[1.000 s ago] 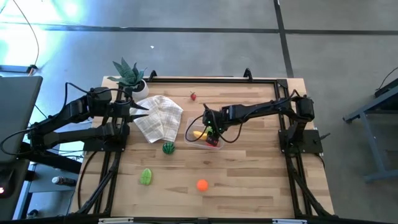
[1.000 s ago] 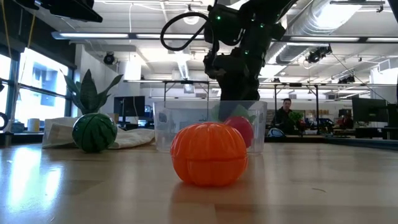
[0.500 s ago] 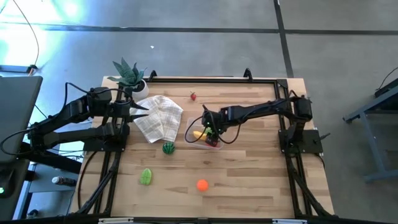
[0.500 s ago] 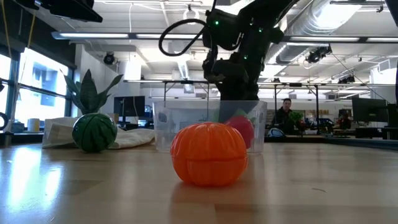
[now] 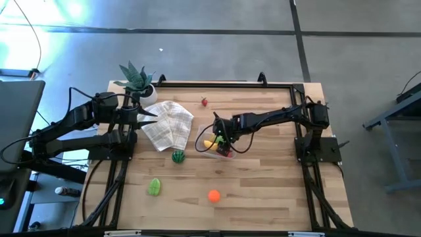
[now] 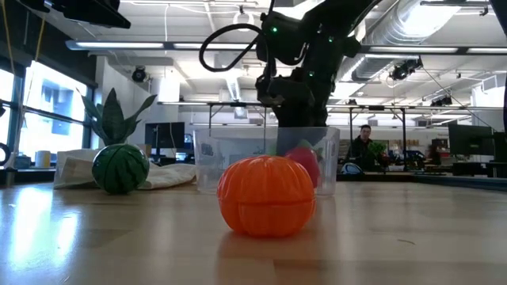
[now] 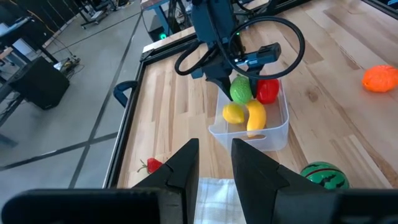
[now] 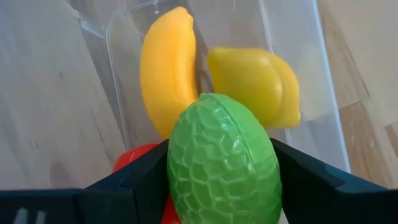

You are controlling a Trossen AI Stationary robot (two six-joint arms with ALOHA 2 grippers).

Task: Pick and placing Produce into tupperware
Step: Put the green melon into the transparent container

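Note:
The clear tupperware stands mid-table and holds a banana, a lemon and a red fruit. My right gripper hangs over it, shut on a bumpy green fruit. My left gripper waits open at the table's left, above a white cloth. A striped green ball, a light green fruit, an orange and a strawberry rest on the wood. My right gripper pinches the green fruit by its two opposite sides between its fingers, coming from above and pointing down. The fruit sits over the banana and lemon inside the tupperware; whether it touches them I cannot tell.
A potted plant stands at the far left corner, beside the cloth. The orange lies near the table's near edge, with bare wood to its right. A black frame runs along the far edge. A person sits in the room behind.
The right wrist has shifted slightly toward the table's left above the tupperware, still shut on the green fruit. Nothing else has moved.

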